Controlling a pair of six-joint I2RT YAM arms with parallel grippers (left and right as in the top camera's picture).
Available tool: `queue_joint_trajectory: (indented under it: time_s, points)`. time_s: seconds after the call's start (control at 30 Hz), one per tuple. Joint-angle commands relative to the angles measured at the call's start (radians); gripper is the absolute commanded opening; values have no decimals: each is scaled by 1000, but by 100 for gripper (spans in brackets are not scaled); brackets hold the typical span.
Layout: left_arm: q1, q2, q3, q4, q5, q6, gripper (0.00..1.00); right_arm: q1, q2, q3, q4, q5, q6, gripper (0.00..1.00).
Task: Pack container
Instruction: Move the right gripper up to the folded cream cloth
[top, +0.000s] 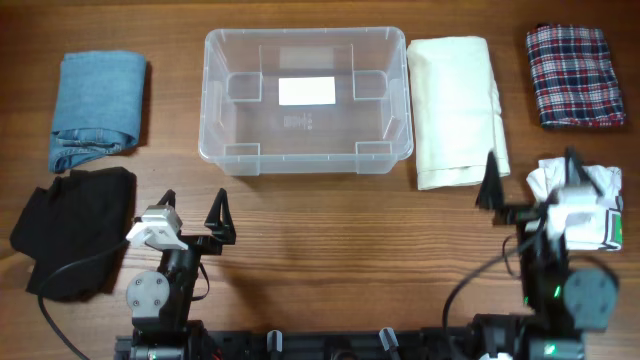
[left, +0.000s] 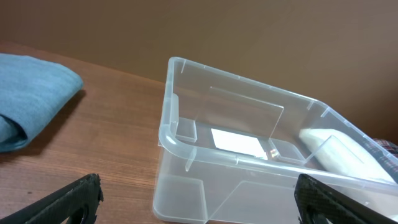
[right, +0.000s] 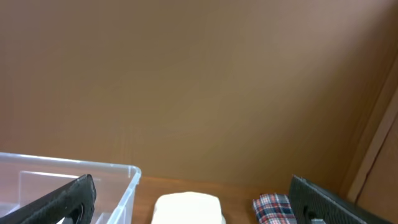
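Overhead view: the container (top: 218, 100) stands upright, mouth up and empty, on the table (top: 330, 255), midway along the far edge. Its long axis is laid left to right, parallel to that edge. The white label (top: 306, 91) on its base is seen through the open mouth.

Both grippers are positioned along the near edge. The jaws of the left gripper (top: 194, 210) are spread wide, with nothing between them. The jaws of the right gripper (top: 530, 180) are likewise spread wide and empty.

From the left gripper, the container is found ahead and slightly to the right, its near-left corner being the closest part. From the right gripper, it is found ahead and well to the left, beyond the folded cream cloth (top: 458, 110). The left arm is therefore judged the nearer.

All garments are laid outside the container:
- A denim garment (top: 98, 108) is placed towards the far-left corner.
- A black garment (top: 75, 230) is placed at the near-left corner, just beside the left arm.
- The cream cloth is set just beside the container's right wall, long axis near to far.
- A plaid garment (top: 577, 75) is placed at the far-right corner.
- A white garment (top: 590, 195) is partly covered by the right gripper.

It is judged that any garment must be lifted over a wall and lowered in lengthwise, aligned with the long axis.
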Motion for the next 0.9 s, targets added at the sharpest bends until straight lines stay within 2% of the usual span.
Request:
queue_joint_trajectory:
  time_s: [0.0, 0.13, 0.23, 0.4, 0.47, 0.57, 0.73, 0.8, 0.87]
  points:
    - [9, -8, -6, -3, -10, -8, 100, -43, 298, 228, -77, -88, 12, 100]
    - [9, -8, -6, -3, -10, -8, 100, -151, 630, 531, -220, -282, 12, 100]
    - [9, -8, -6, -3, -10, -8, 100, -271, 869, 716, -303, -566, -11, 100]
    - [9, -8, -6, -3, -9, -8, 100, -420, 1146, 755, -291, -783, -33, 100]
    - [9, -8, -6, -3, -10, -8, 100, -454, 1223, 755, -274, -890, -87, 100]
    - [9, -8, -6, -3, -10, -8, 100, -478, 1342, 755, -211, -983, -92, 100]
    - [9, -8, -6, -3, -10, -8, 100, -476, 1511, 758, -147, -972, -93, 100]
    - [9, -8, -6, -3, -10, -8, 100, -461, 1540, 772, -196, -855, -105, 100]
    - [9, -8, -6, -3, -10, -8, 100, -422, 1541, 814, -319, -672, -187, 100]
